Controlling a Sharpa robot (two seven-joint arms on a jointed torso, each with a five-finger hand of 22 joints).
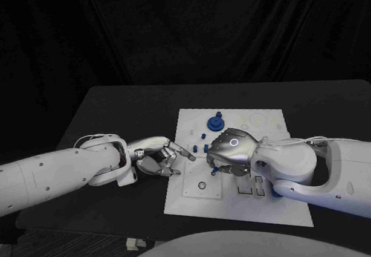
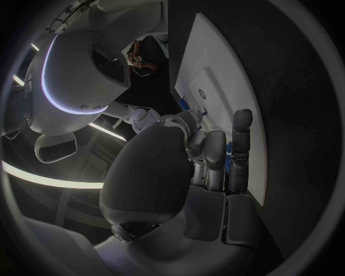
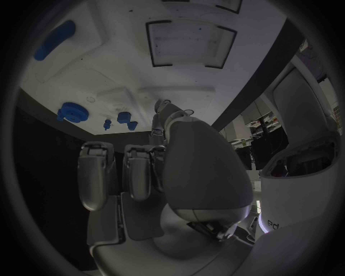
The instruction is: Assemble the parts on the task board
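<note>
At the left edge of the task board [image 1: 236, 206] the left hand [image 1: 158, 158] hovers with fingers loosely apart and one reaching over the board, holding nothing that I can see. Further right, over the board's middle, the right hand [image 1: 231, 152] is curled downward toward the plate; whether its fingers are clamped on a part I cannot tell. Near the board's far edge stands one large blue round part [image 1: 215, 123], with roughly three small blue pieces [image 1: 198, 147] just beside the right hand, and one elongated blue piece [image 3: 53, 48] lies apart on the board in the right wrist view. Judging by these loose pieces, assembly looks early, with most parts still to seat.
</note>
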